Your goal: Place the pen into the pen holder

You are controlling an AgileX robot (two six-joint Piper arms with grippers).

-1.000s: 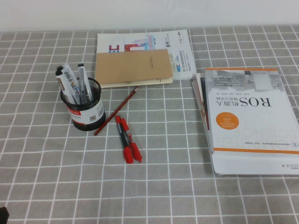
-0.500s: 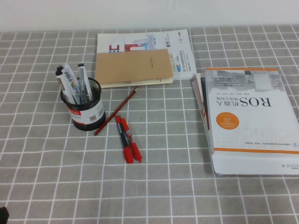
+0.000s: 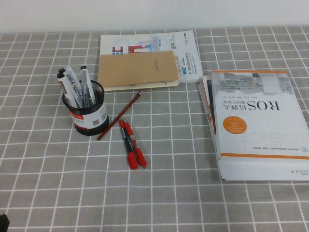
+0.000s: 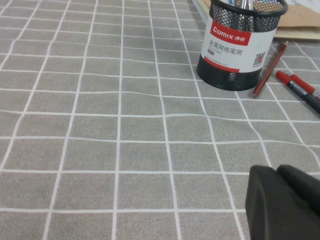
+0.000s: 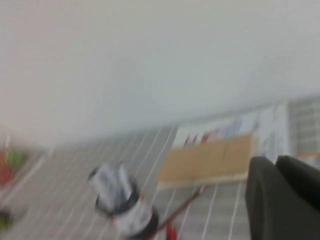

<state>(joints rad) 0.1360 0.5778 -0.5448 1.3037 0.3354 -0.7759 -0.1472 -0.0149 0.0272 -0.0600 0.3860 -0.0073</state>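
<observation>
The pen (image 3: 136, 149), slim and mostly red, lies flat on the grey checked cloth beside a red-capped pen with a black barrel (image 3: 126, 143). The pen holder (image 3: 87, 112), a black mesh cup with a red-and-white label, stands just left of them and holds several pens. It shows near the far edge in the left wrist view too, pen holder (image 4: 239, 46). My left gripper (image 4: 277, 172) is shut and empty, low over the cloth well short of the cup. My right gripper (image 5: 276, 162) is shut and empty, raised, and outside the high view.
A long red-brown pencil (image 3: 120, 115) lies slanted between the cup and the pens. A brown notebook (image 3: 137, 70) rests on a white booklet (image 3: 183, 46) at the back. A thick white and orange book (image 3: 256, 121) fills the right side.
</observation>
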